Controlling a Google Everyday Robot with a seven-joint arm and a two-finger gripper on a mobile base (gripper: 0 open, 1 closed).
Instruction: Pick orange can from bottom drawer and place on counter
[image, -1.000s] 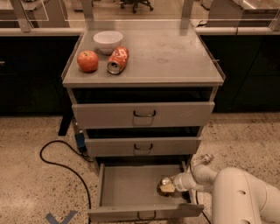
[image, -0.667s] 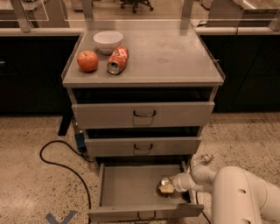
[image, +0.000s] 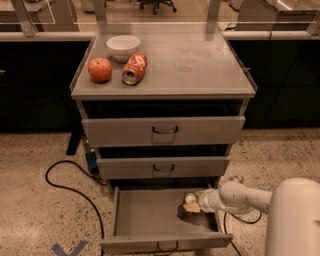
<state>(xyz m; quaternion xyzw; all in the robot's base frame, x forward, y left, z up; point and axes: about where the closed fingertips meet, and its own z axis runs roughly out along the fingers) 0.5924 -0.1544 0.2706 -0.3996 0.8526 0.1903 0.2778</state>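
The bottom drawer (image: 150, 244) is pulled wide open below the two upper drawers. The orange can (image: 190, 205) sits at the drawer's right side, showing a pale top and a dark brownish body, partly hidden by my hand. My gripper (image: 196, 201) reaches in from the right on its white arm (image: 240, 196) and is right at the can; I cannot make out its hold. The grey counter (image: 195, 60) is the cabinet's top, with faint ring stains.
On the counter's left stand a red apple (image: 100, 69), a dented orange-red can (image: 134, 69) lying on its side, and a white bowl (image: 123, 46). Both upper drawers (image: 162, 131) are slightly open. A black cable (image: 65, 175) loops on the floor at the left.
The gripper and the can appear a little higher in the drawer than before; otherwise nothing has moved.
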